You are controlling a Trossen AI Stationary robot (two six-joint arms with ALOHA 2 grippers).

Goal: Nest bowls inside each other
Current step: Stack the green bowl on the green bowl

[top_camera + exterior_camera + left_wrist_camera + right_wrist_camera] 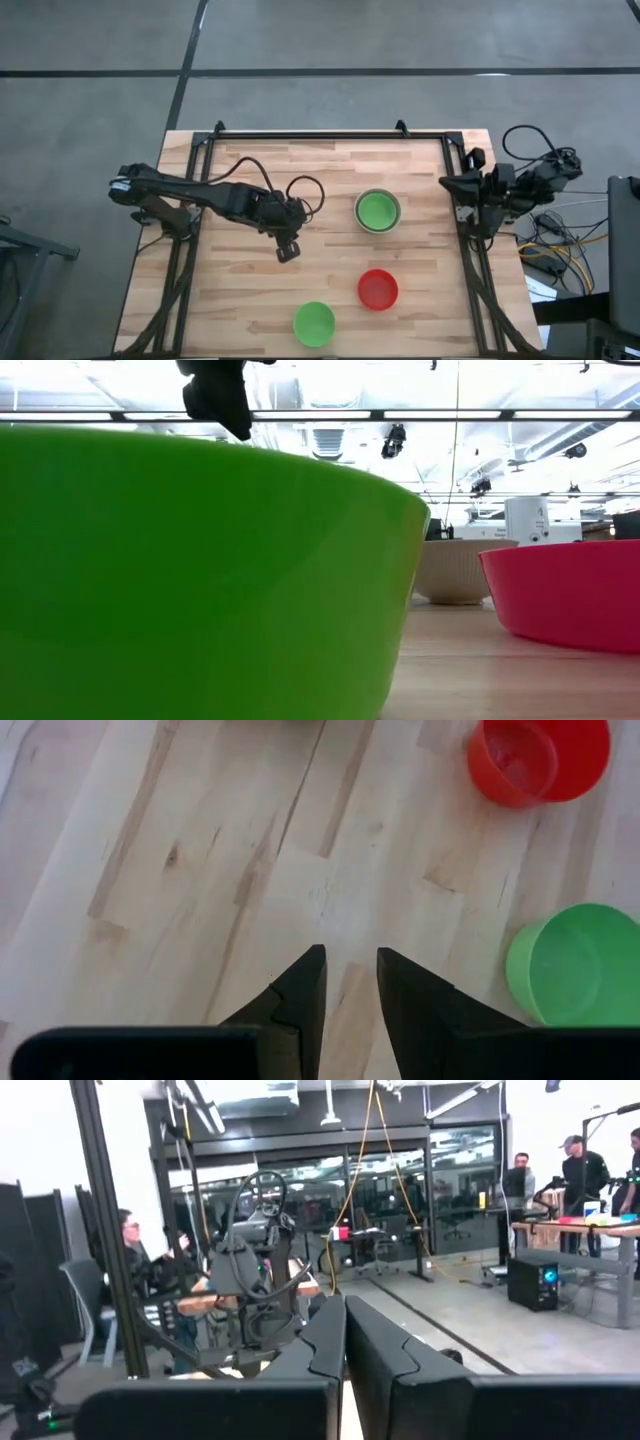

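A green bowl (378, 210) sits nested in a pale grey-white bowl (460, 570) right of the table's middle. A red bowl (378, 288) (535, 755) stands nearer the front. Another green bowl (314, 323) (575, 965) rests on its base by the near edge and fills the low view (200, 580). My left gripper (288, 250) (350, 960) hangs open above bare wood left of the bowls, tilted down, with nothing between its fingers. My right gripper (452, 184) (345, 1305) is shut and drawn back at the table's right edge, pointing out into the room.
A black metal frame (330, 135) runs along the table's far edge and down both sides. Cables (560, 250) lie off the table to the right. Bare wood (240, 300) stretches left of the bowls. People sit and stand in the room beyond.
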